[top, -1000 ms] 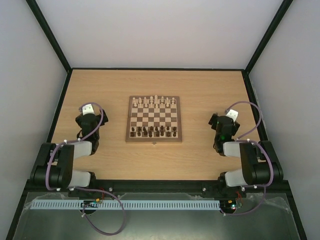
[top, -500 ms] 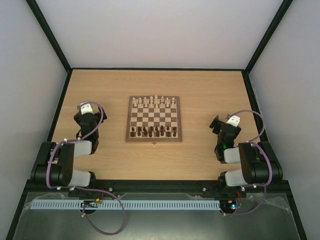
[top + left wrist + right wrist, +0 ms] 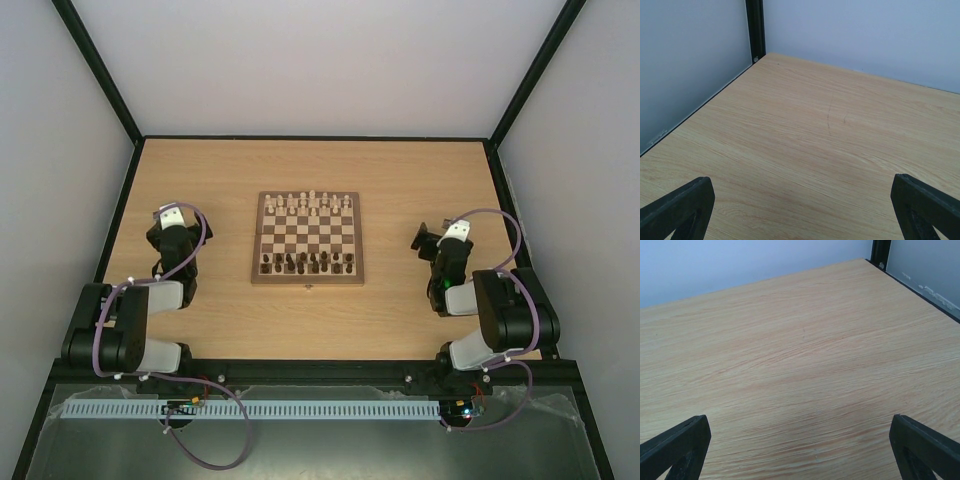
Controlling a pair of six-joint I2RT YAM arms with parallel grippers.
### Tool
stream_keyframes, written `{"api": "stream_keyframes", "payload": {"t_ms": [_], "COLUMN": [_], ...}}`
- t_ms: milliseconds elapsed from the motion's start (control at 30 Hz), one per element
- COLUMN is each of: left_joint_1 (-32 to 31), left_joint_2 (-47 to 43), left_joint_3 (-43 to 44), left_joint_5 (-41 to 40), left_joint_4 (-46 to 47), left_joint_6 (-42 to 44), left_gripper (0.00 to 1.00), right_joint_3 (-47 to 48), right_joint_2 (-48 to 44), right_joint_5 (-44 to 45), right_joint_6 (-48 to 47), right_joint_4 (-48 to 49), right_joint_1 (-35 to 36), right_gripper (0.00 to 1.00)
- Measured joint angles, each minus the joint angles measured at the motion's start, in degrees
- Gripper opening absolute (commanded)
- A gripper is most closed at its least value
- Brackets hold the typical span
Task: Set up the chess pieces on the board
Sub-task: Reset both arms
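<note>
Board (image 3: 307, 281) sits mid-table (image 3: 420, 180), same spot as 1 s ago. Dark pieces (image 3: 308, 262) are lined up in the two near rows and pale pieces (image 3: 312, 203) in the two far rows. No piece has shifted between frames, and none lies off the board as far as the top view resolves. Left gripper (image 3: 800, 210) is spread wide with nothing between the fingers (image 3: 680, 207); its wrist cam shows only bare wood and the left wall corner. Right gripper (image 3: 800, 450) is the same: fingers (image 3: 925, 445) far apart, holding nothing, over bare wood near the right wall. Left arm (image 3: 150, 300) is parked left of the board, well apart from it, and has barely moved, with the wrist nudged slightly left versus 1 s ago. Right arm (image 3: 500, 320) is the one that changed. 0.5 s ago its wrist had dropped back toward the base; now it is further out and a bit left, closer to the board's right edge but still clear of it. The elbow link has also rolled inward. Neither gripper is over the board.
</note>
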Motion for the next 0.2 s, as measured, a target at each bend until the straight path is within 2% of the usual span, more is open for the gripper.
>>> {"api": "stream_keyframes", "payload": {"t_ms": [200], "left_joint_1": [0.00], "left_joint_2": [0.00], "left_joint_3": [0.00], "left_joint_5": [-0.04], "left_joint_4": [0.00], "left_joint_6": [0.00], "left_gripper": [0.99], "right_joint_3": [0.17], "right_joint_2": [0.02], "right_joint_5": [-2.14], "right_joint_6": [-0.81], "right_joint_4": [-0.66], "right_joint_1": [0.00], "right_gripper": [0.99]}}
